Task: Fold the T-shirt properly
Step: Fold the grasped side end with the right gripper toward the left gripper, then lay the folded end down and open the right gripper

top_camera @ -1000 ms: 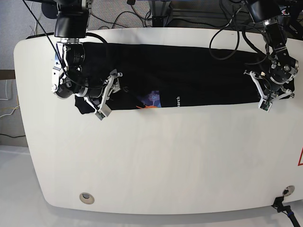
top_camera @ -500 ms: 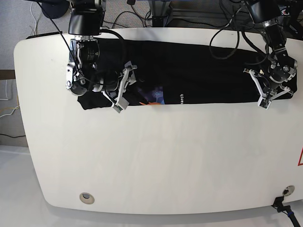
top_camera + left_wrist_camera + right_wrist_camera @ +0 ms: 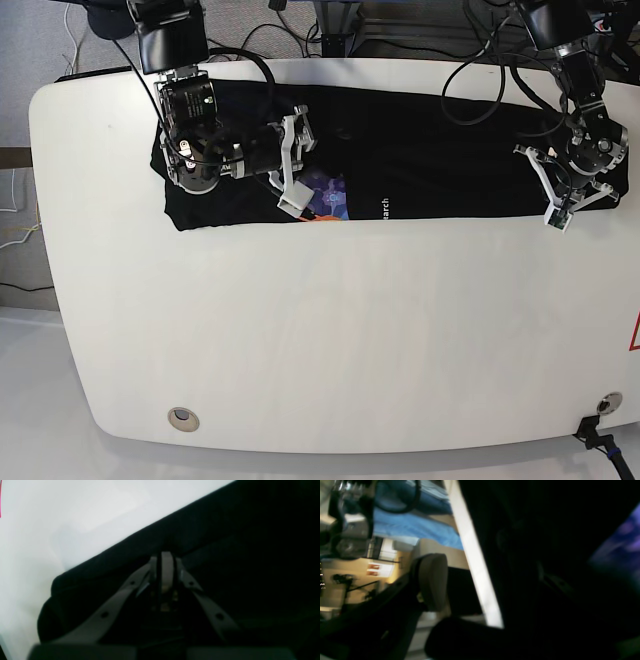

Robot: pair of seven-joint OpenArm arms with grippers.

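The T-shirt (image 3: 430,170) lies along the far edge of the desk (image 3: 330,340), with one pincer (image 3: 292,160) over its left part and the other pincer (image 3: 557,195) at its right end.

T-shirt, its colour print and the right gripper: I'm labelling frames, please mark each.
T-shirt (image 3: 450,165), base view, plain black middle.
Colour print (image 3: 328,198), base view, purple patch.
Right gripper (image 3: 296,160), base view, between fingertips.

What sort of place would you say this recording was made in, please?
Probably a robotics lab: a rounded white worktable, two arms working a black cotton T-shirt laid on it, and loose black cables trailing behind.
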